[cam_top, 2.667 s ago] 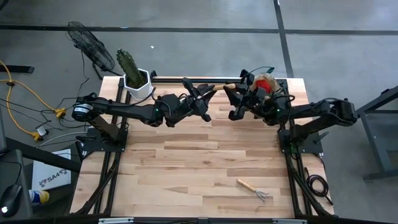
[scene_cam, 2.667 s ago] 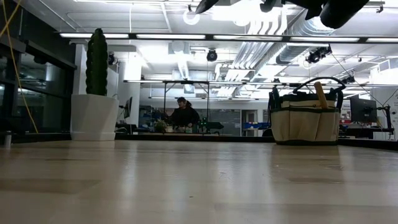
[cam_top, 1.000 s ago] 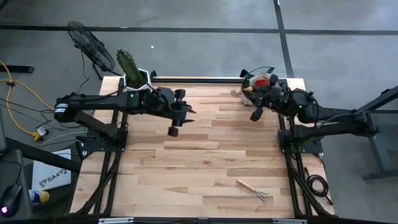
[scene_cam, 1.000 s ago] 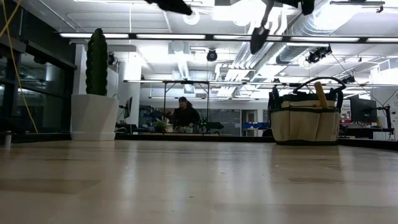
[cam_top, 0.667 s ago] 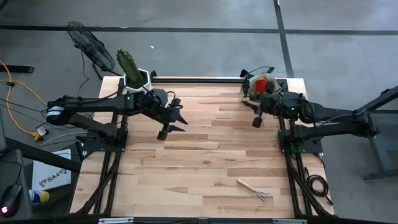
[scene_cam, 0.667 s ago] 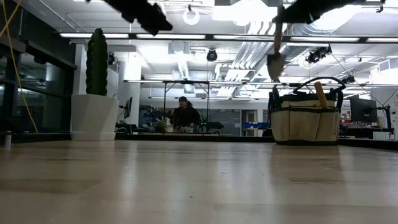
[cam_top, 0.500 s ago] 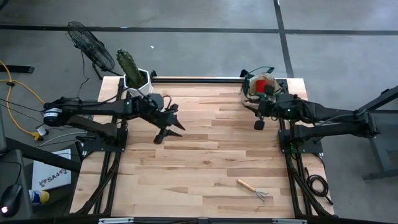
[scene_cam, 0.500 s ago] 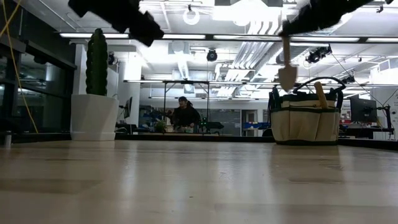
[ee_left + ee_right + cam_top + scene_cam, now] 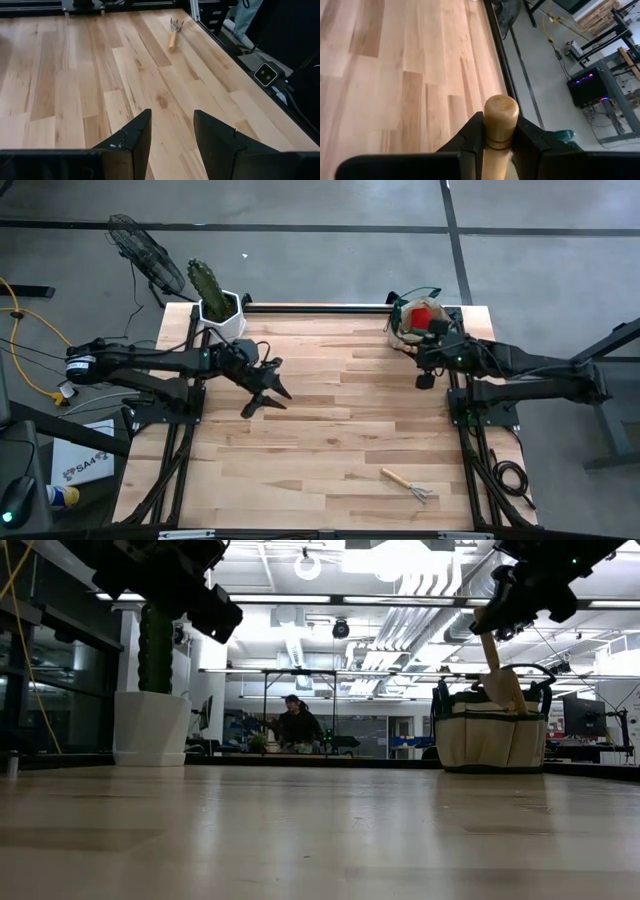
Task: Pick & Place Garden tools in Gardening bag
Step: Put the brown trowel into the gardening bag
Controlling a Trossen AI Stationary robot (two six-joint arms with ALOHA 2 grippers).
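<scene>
A potted cactus [image 9: 207, 292] in a white pot stands at the table's [image 9: 330, 450] far left corner, opposite the gardening bag [image 9: 414, 319] at the far right corner, a red piece showing inside it. The right gripper [image 9: 496, 134], clamped on a trowel's wooden handle [image 9: 499, 125], hangs beside the bag, the blade [image 9: 503, 687] pointing down in front of the bag's rim. The left gripper [image 9: 170, 131], fingers apart and empty, hovers over the left half of the table. A rake [image 9: 408, 483] lies alone near the front right edge. A person [image 9: 294, 724] sits in the room beyond. Writing is legible on a white box beside the table.
</scene>
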